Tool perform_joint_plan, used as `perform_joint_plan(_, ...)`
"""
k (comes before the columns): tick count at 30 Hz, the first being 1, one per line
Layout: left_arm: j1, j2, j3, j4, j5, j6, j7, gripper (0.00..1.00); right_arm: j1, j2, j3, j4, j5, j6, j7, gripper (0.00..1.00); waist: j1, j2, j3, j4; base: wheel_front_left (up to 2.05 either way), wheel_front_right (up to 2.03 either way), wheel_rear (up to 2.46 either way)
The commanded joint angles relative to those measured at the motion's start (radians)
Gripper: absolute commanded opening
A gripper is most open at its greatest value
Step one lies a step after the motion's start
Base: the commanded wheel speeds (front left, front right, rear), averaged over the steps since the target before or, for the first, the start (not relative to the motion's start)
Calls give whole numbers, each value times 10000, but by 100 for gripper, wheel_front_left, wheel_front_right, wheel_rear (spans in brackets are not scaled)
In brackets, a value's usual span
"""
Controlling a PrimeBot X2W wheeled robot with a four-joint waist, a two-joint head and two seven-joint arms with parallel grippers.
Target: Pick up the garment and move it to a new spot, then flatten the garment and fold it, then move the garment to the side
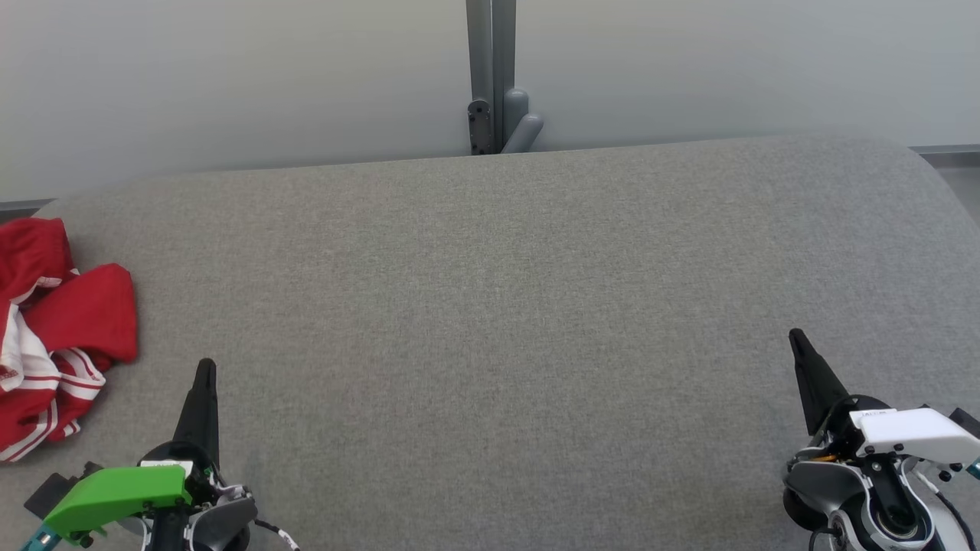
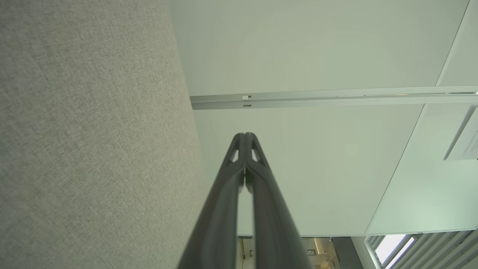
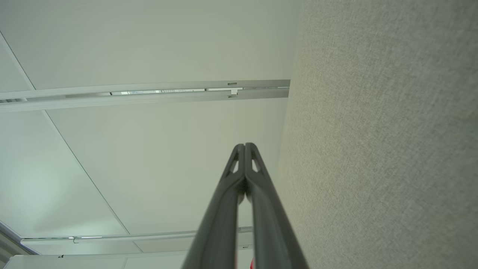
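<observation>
Garment (image 1: 53,329), red with white stripes, lies crumpled at the left edge of the grey fabric-covered desk (image 1: 498,306), partly cut by the picture border. Left gripper (image 1: 205,371) hovers near the front edge, just beside the garment, its fingers pressed together and holding nothing. Right gripper (image 1: 798,338) is near the front right corner, fingers also together and empty. For a good pick-up, I think the left fingers should first spread, come down on a raised fold, pinch only cloth, then lift it well before carrying it toward the middle of the desk.
</observation>
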Motion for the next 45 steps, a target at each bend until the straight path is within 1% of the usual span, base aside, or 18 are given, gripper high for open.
perform_joint_plan(1, 11, -5, -7, 30, 6, 2, -8, 100, 6, 5, 9, 32, -10, 0, -3, 100, 0, 0, 0, 0, 0, 0, 0)
perform_joint_plan(3, 148, -36, -38, 228, 0, 23, -12, 100, 111, 65, 27, 226, -4, -2, 0, 100, 0, 0, 1, 0, 0, 0, 0)
perform_joint_plan(8, 105, -24, -124, 340, 201, 21, -240, 100, 72, 13, 201, 228, -212, -2, -207, 100, 0, 0, 11, 5, 0, 0, 0)
perform_joint_plan(15, 30, 51, -183, 474, 885, 17, -531, 100, -68, -184, 571, 336, -734, -1, -569, 100, 0, 0, 24, 13, 0, 0, 0)
perform_joint_plan(16, 6, 50, -150, 492, 1267, 15, -621, 100, -122, -219, 631, 372, -992, -1, -670, 100, 0, 0, 32, 13, 0, 0, 0)
perform_joint_plan(18, -11, 43, -151, 515, 1683, 13, -709, 100, -165, -239, 666, 409, -1323, -1, -767, 100, 0, 0, 39, 14, 0, 0, 0)
perform_joint_plan(19, -26, 37, -153, 532, 2118, 12, -795, 100, -200, -236, 678, 445, -1674, -1, -861, 100, 0, 0, 47, 12, 0, 0, 0)
perform_joint_plan(20, -26, 37, -153, 532, 2118, 12, -795, 100, -200, -236, 678, 445, -1674, -1, -861, 100, 0, 0, 47, 12, 0, 0, 0)
perform_joint_plan(25, -53, 25, -171, 508, 3228, 8, -1003, 100, -265, -195, 718, 506, -2525, 0, -1091, 100, 0, 0, 64, 5, 0, 0, 0)
perform_joint_plan(33, -77, 7, -204, 524, 4990, 2, -1311, 100, -378, -193, 816, 554, -4146, 0, -1430, 100, 0, 0, 82, -13, 0, 0, 0)
perform_joint_plan(45, -111, 3, -133, 423, 7048, 17, -1731, 100, -503, -207, 961, 480, -6620, 1, -1891, 100, 0, 0, 119, -34, 0, 0, 0)
